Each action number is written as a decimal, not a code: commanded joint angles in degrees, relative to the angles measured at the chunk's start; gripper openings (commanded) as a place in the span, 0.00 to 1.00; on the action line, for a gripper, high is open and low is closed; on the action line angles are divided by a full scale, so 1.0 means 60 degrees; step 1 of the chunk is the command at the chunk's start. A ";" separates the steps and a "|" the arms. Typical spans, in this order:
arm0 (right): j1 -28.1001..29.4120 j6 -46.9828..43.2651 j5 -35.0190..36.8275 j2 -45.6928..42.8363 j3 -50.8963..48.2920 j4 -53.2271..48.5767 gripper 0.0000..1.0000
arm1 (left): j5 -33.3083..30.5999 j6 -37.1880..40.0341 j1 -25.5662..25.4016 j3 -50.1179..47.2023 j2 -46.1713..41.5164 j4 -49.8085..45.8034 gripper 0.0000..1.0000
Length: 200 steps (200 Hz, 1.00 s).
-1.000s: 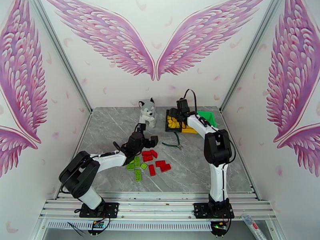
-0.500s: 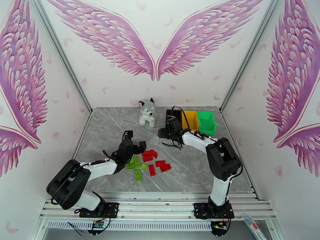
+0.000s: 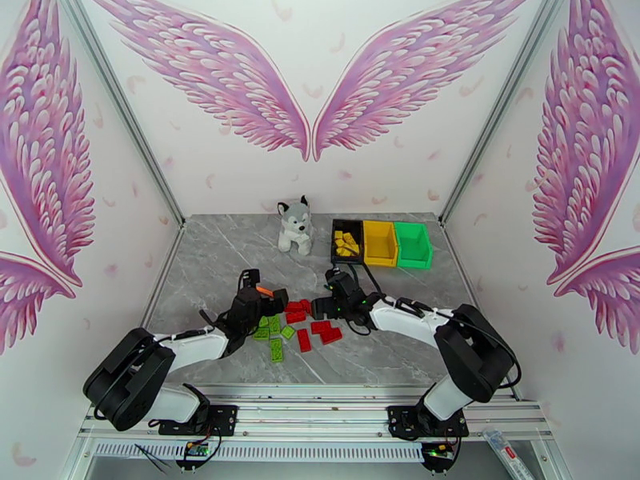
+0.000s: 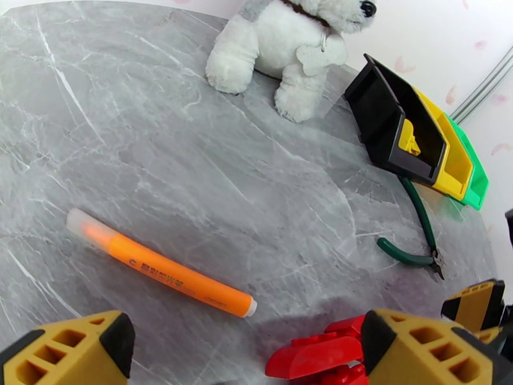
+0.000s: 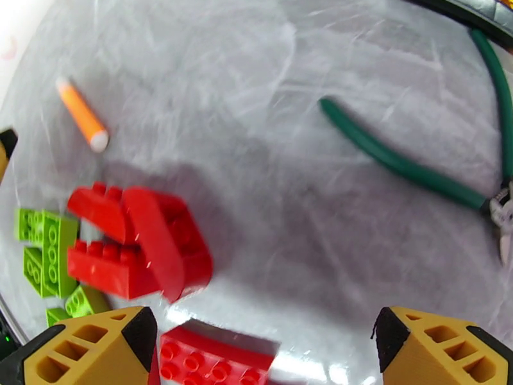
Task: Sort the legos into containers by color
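Few red legos (image 5: pixel 118 271) ahead of R pincer (image 5: pixel 261 325).

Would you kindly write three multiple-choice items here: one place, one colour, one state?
1. Where do the yellow legos lie?
A. in the black container
B. in the green one
C. in the yellow one

2. Which colours are the legos loose on the table?
A. blue and white
B. red and lime green
C. yellow alone

3. How is the right tool?
A. shut on a lego
B. shut, empty
C. open, empty

1 A: yellow pieces sit inside it.
2 B: red legos and lime green legos lie there.
3 C: its fingers stand wide apart, nothing between.
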 commanded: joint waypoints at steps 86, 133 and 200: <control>0.1333 0.1178 0.1937 0.1117 0.0979 -0.1639 0.85 | -0.0105 -0.0280 -0.0414 -0.0395 -0.0081 0.0662 0.99; 0.1652 0.1397 0.2052 0.1469 0.1118 -0.1642 0.85 | -0.0047 -0.0294 -0.0492 -0.0353 0.0167 0.0873 0.99; 0.1667 0.1603 0.2189 0.1470 0.0849 -0.1588 0.70 | 0.0032 -0.0237 -0.0525 -0.0372 0.0198 0.0923 0.99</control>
